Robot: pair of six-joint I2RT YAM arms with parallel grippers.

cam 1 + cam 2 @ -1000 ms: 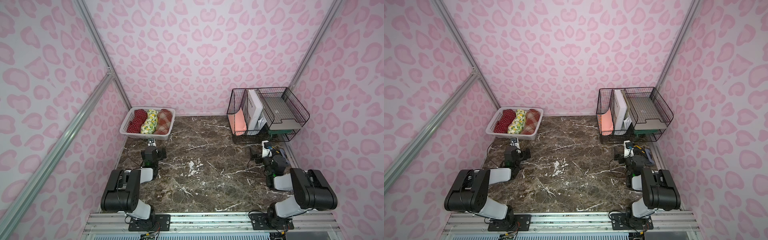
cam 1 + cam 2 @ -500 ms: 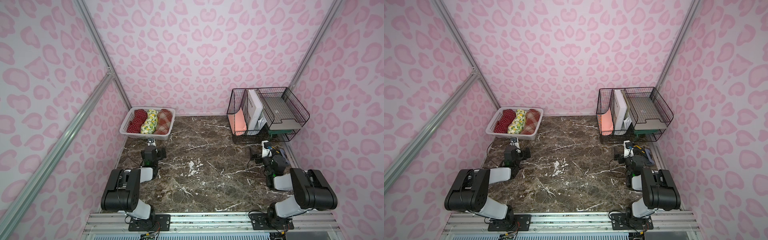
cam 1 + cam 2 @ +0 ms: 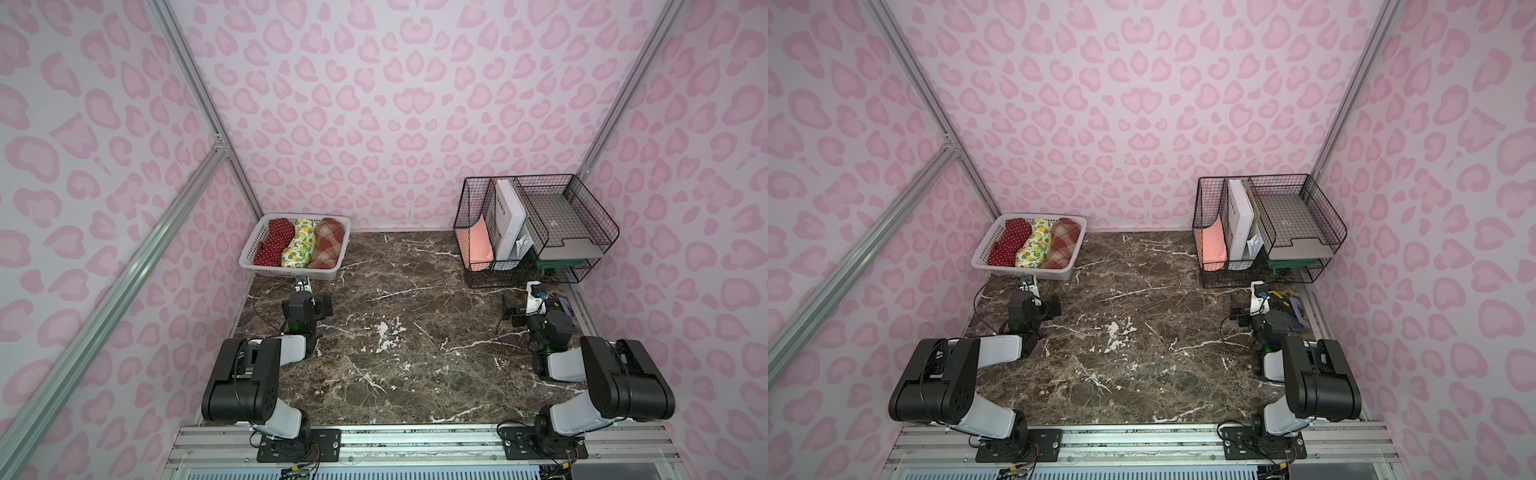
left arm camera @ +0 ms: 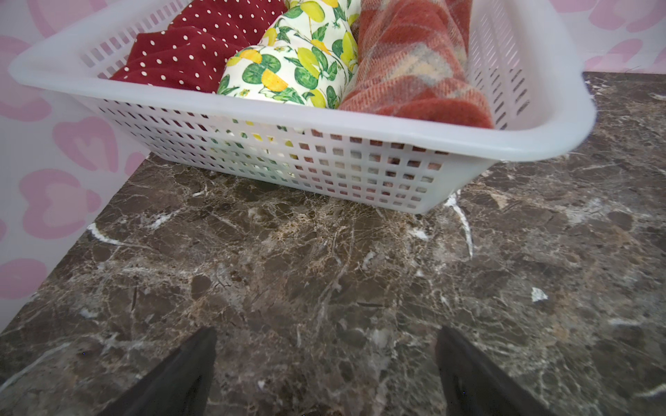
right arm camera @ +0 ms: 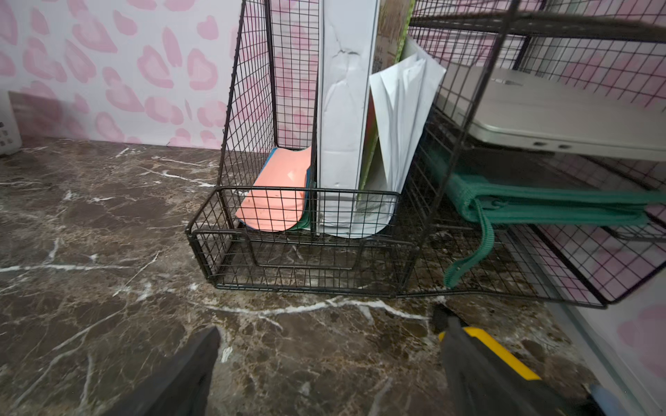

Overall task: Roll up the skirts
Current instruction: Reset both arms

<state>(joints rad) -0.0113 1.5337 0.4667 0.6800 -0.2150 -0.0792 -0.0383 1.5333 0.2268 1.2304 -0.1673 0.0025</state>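
— On the dark marble tabletop point(image 3: 415, 365), far right corner: black wire organiser point(image 3: 590, 216) with papers and folders, standing against the wall. Agreed?

— Agreed. Far left corner: white perforated basket point(image 3: 274, 271), smaller. Three rolled cloth bundles lie in it, side by side, touching: red polka-dot skirt point(image 3: 272, 243) at its left, lemon-print skirt point(image 3: 297, 245) in the middle, plaid skirt point(image 3: 328, 243) at its right.

— Tools?

— Left tool point(image 4: 325, 333): fingers point(image 4: 180, 374) spread wide, nothing between them, low over bare marble just short of the basket's near wall. Right tool point(image 5: 326, 333): likewise released, empty, facing the organiser's front; a yellow-edged object point(image 5: 497, 353) lies just beside one finger, identity unclear.
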